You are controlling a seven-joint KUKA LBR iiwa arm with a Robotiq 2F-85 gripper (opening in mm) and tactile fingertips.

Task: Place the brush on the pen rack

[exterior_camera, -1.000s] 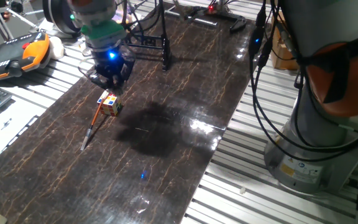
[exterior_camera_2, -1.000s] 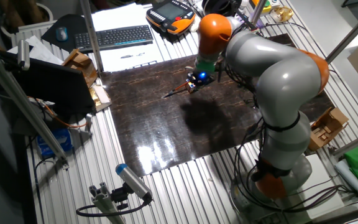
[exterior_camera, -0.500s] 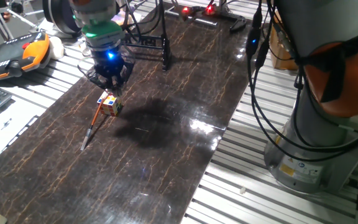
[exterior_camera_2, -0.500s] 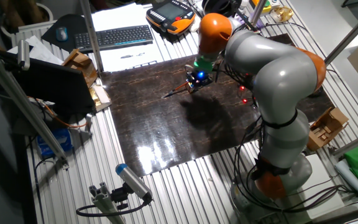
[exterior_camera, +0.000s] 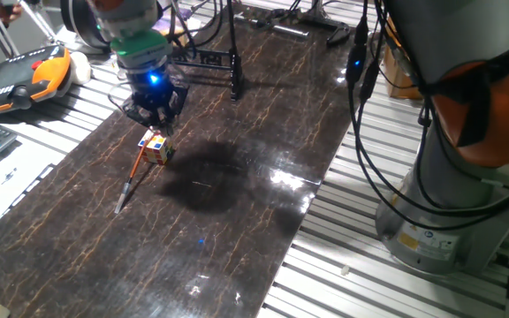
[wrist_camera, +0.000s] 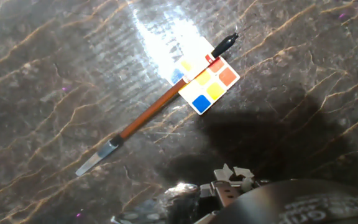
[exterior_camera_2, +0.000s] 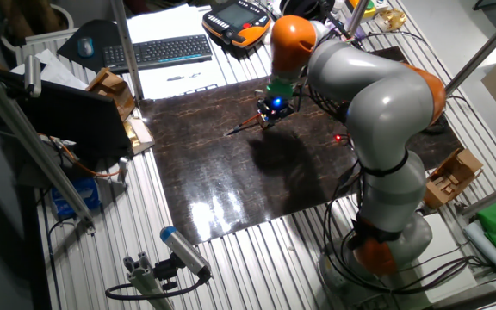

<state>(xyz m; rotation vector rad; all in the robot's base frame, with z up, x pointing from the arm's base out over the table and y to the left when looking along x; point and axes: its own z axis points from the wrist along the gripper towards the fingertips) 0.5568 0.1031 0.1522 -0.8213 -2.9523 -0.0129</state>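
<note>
Claw (exterior_camera: 155, 119) hovers spread open just above the brush (exterior_camera: 134, 175) and cube (exterior_camera: 155, 147).

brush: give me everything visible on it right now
The brush is a long thin stick leaning on the cube, with its pale tip on the dark marble-look tabletop. It has an orange-brown shaft, a dark band, then a pale grey tip at one end and a dark end at the other. The multicoloured puzzle cube sits under part of the shaft near the dark end. The gripper hovers above, not holding it.
</note>
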